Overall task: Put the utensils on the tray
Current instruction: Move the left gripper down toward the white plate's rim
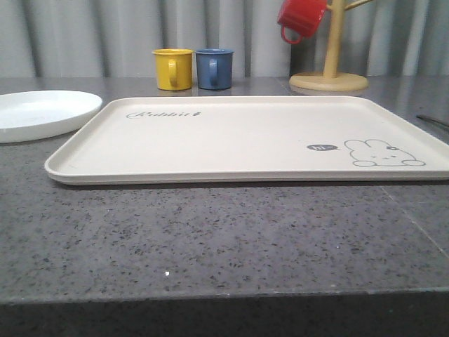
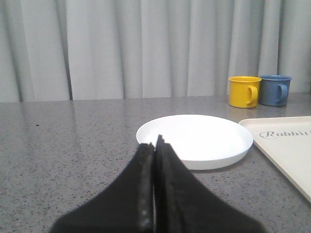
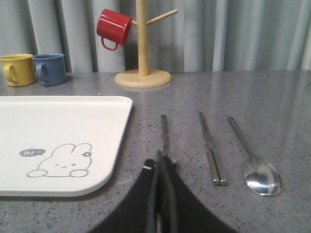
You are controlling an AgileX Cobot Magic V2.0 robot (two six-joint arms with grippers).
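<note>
Grey pleated curtain (image 1: 105, 35) behind, speckled grey stone table (image 1: 210, 239), soft even light

1. Fork (image 3: 164, 130): near end hidden behind the right tool (image 3: 160, 162); tines can't be seen.
2. Tray (image 1: 210, 174): right end cut by the front view's edge; left part cut in the right wrist view; just one corner shows in the left wrist view.
3. White plate (image 1: 42, 119): left side cut in the front view.
4. Mug tree (image 1: 330, 74): top cut off by the edge.
5. Thin dark item (image 1: 433, 121) at the front view's right edge, on the desk (image 1: 210, 239): too small to identify.
</note>
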